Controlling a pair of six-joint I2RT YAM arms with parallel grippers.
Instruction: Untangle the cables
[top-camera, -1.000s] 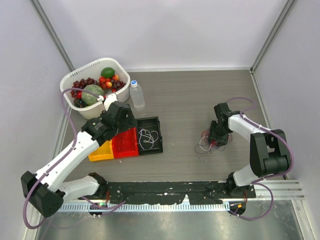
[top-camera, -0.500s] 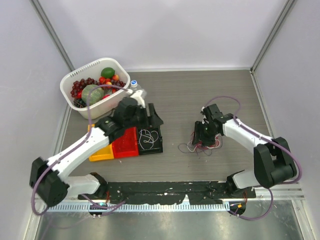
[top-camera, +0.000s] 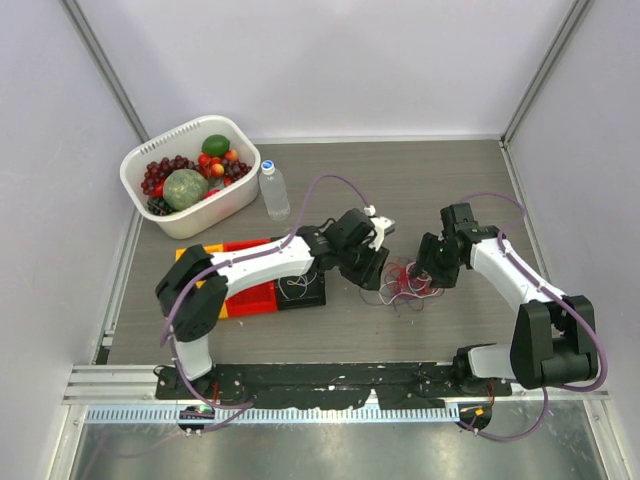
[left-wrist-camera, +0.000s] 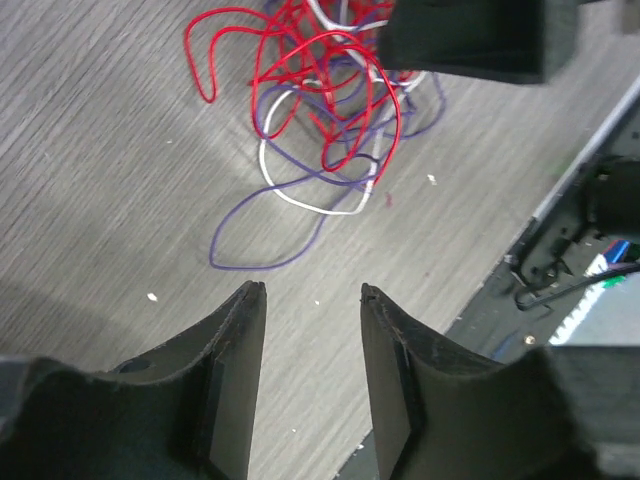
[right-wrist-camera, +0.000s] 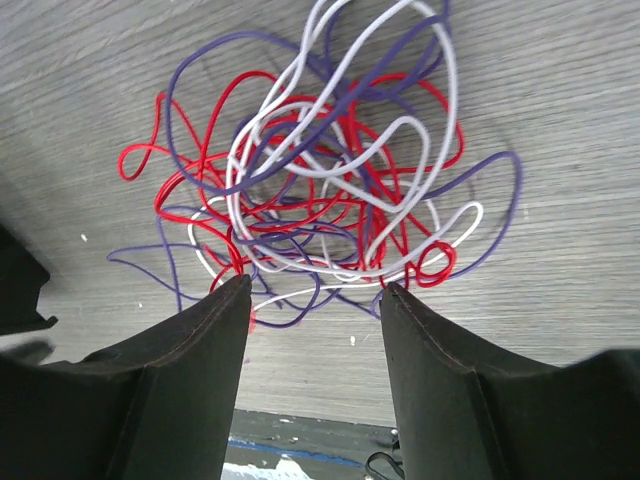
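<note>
The cables (top-camera: 405, 283) are lying in a red, white and purple tangle on the table (top-camera: 420, 190), between the two grippers. The left gripper (left-wrist-camera: 312, 290) is hovering just beside the heap, its fingers spread with nothing between them. The right gripper (right-wrist-camera: 315, 285) is hanging over the tangle's edge, also spread wide and pinching no strand.

The left arm (top-camera: 270, 262) reached low from the lower left of the overhead frame to its centre, the left gripper (top-camera: 378, 272) angled down and right. Its fingers (left-wrist-camera: 235, 385) stood apart with nothing between them. The right arm (top-camera: 505, 280) bent in from the right edge. The right gripper (top-camera: 427, 273) faced left, its fingers (right-wrist-camera: 195, 375) spread wide and empty.
</note>
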